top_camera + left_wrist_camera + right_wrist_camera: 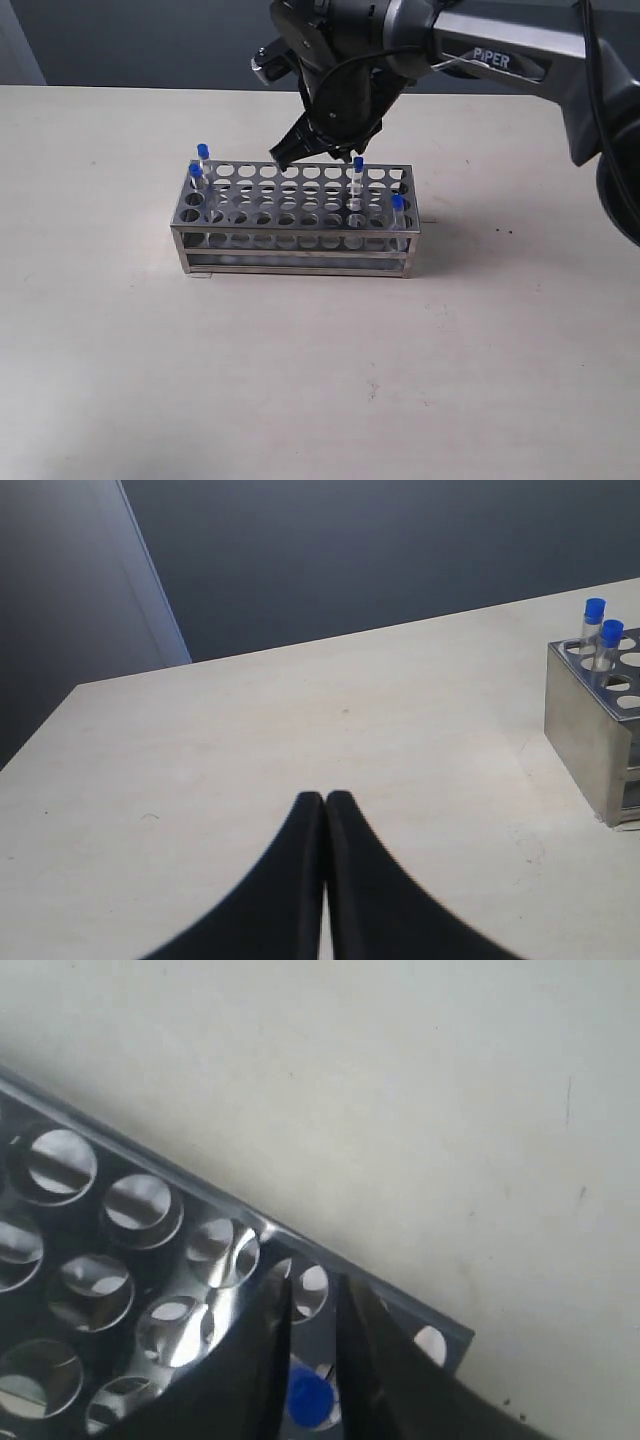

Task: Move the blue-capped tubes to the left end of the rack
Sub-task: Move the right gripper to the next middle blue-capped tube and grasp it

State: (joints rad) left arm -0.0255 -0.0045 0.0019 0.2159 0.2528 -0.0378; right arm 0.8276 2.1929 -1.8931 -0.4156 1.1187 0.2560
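Left gripper [325, 798] is pressed fully closed and empty over bare table [250, 740], well away from the rack [300, 235]. The rack stands mid-table, with two blue-capped tubes [203, 151] at its left end and two near its right. Right gripper [312, 1288] hovers over the rack's far edge, fingers a slit apart, gripping nothing.

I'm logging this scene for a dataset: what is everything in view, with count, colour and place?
table: one, beige, under everything.
rack: one, shiny steel, mid-table.
blue-capped tubes: four, clear with blue caps, in the rack; two at its left end (second), two near its right end.
right gripper: one, black, above the rack, jaws slightly apart.
left gripper: one, black, over bare table well away from the rack's left end, jaws shut.
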